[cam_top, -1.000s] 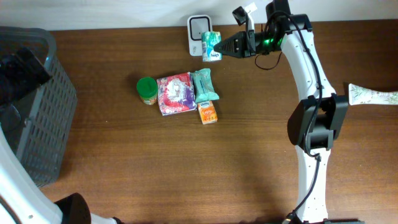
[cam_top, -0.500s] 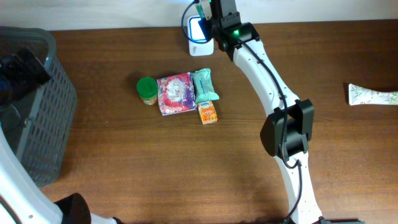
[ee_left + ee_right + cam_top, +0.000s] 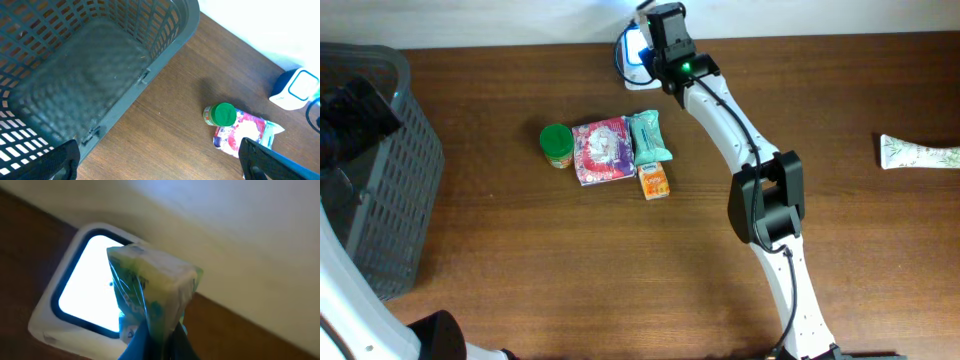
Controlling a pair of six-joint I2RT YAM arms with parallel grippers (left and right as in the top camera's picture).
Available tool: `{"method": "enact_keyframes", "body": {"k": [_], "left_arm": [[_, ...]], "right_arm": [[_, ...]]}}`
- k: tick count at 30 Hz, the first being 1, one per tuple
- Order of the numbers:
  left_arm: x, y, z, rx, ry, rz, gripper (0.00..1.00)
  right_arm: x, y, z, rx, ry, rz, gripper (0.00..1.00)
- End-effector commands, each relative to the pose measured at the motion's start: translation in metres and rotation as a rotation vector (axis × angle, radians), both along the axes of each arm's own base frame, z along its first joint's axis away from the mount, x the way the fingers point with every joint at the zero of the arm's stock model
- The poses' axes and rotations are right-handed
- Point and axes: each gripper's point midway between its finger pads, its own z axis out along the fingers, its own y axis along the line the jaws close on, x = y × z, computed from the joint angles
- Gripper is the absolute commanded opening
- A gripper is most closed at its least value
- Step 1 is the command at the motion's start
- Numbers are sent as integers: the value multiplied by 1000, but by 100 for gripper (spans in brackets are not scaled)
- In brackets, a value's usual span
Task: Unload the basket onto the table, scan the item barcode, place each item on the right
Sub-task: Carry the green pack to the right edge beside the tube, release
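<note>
Two dark fingers of the right tool [image 3: 152, 339] were pressed together on the lower end of a green-and-white film-wrapped packet [image 3: 150, 292], pinching it upright. The packet hung just in front of the lit window of a white box-shaped scanner [image 3: 82, 297], which stood at the upper centre of the brown wooden worktop [image 3: 570, 270], against the back wall. The step in hand looked like the presentation of the barcode to the window. No barcode could be made out on the faces in view, and the next move was probably the release of the packet.

Below the scanner lay a green-lidded jar [image 3: 556, 143], a pink printed pouch [image 3: 602, 150], a teal wrapped bar [image 3: 649, 135] and a small orange carton [image 3: 654, 181]. At the far left, the left tool [image 3: 155, 155] hovered spread wide over the edge of a grey plastic mesh basket [image 3: 150, 60], holding nothing.
</note>
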Motion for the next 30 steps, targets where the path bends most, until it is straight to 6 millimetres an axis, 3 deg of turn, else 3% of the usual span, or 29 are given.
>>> {"method": "enact_keyframes", "body": {"k": [1, 2, 3, 5, 7, 11, 15, 17, 18, 21, 23, 24, 25, 26, 27, 30], "left_arm": [[-2, 0, 2, -6, -8, 10, 99], [-2, 0, 2, -5, -8, 10, 99], [-2, 0, 2, -6, -8, 10, 99], [-2, 0, 2, -6, -8, 10, 99], [-2, 0, 2, -6, -8, 10, 99], [-2, 0, 2, -6, -8, 10, 99], [-2, 0, 2, -6, -8, 10, 99], [-2, 0, 2, -6, -8, 10, 99], [-2, 0, 2, -6, -8, 10, 99], [-2, 0, 2, -5, -8, 10, 99], [-2, 0, 2, -6, -8, 10, 99], [-2, 0, 2, -6, -8, 10, 99], [-2, 0, 2, -6, -8, 10, 99], [-2, 0, 2, -6, -8, 10, 99], [-2, 0, 2, -6, -8, 10, 99], [-2, 0, 2, -6, -8, 10, 99]], "right_arm": [[-13, -85, 110, 224, -69, -283, 4], [-20, -116, 110, 261, -30, -368, 4], [-32, -170, 99, 292, 39, -504, 4], [-80, -292, 48, 262, 260, -781, 4], [-111, -359, 26, 268, 349, -908, 4], [-148, -440, -12, 288, 396, -1072, 4], [-180, -490, -61, 389, 382, -1280, 6], [-186, -502, -67, 395, 372, -1302, 69], [-183, -502, -63, 371, 379, -1258, 85], [-172, -486, -36, 359, 379, -1182, 90], [-153, -448, 18, 453, 327, -1057, 90], [-141, -404, 54, 562, 311, -909, 91], [-136, -367, 76, 643, 318, -790, 92], [-137, -315, 94, 746, 375, -635, 94], [-148, -256, 89, 807, 515, -519, 98], [-165, -195, 66, 732, 672, -422, 99]]}}
